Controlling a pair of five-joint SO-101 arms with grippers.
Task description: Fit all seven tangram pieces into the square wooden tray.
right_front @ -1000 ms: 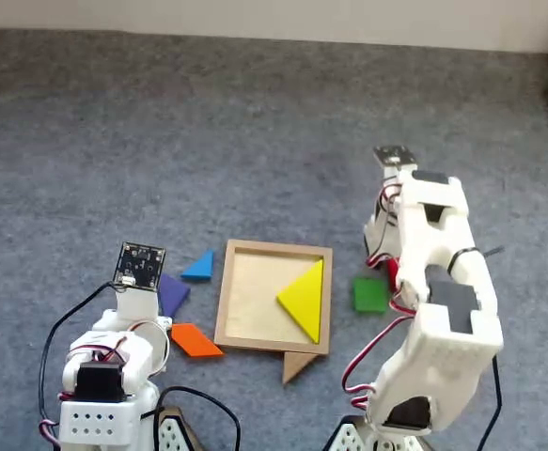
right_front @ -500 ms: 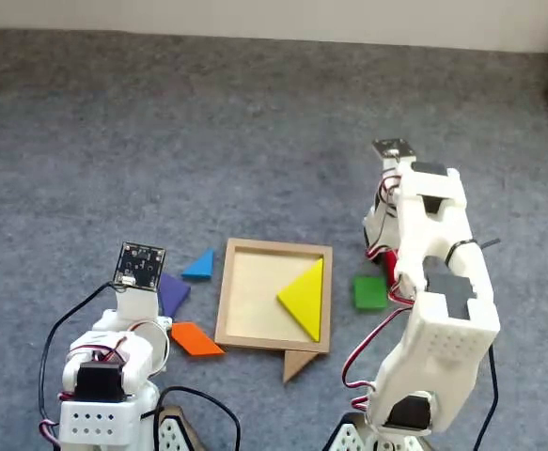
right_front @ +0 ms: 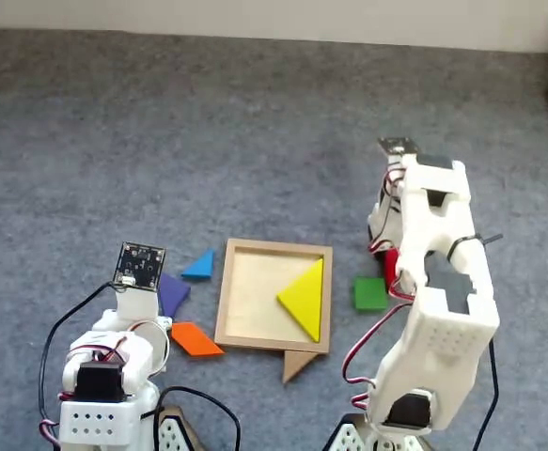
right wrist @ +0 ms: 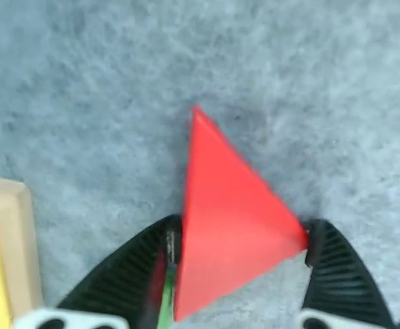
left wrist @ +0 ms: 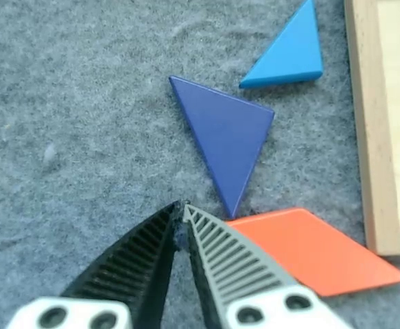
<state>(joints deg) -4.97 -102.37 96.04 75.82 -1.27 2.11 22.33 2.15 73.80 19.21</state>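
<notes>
The right gripper (right wrist: 244,233), just right of the square wooden tray (right_front: 225,299), holds the red triangle (right wrist: 230,212) between wide-spread fingers. The left gripper (left wrist: 182,211), left of the tray, is closed on nothing, its tips beside the dark blue triangle (left wrist: 224,137) and the orange parallelogram (left wrist: 309,250). The yellow triangle (right_front: 305,297) lies inside the tray against its right wall.

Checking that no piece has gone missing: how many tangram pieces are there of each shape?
Triangles: 5 (yellow triangle, red triangle, light blue triangle, dark blue triangle, tan wooden triangle)
Squares: 1 (green square)
Parallelograms: 1 (orange parallelogram)
Total: 7
</notes>
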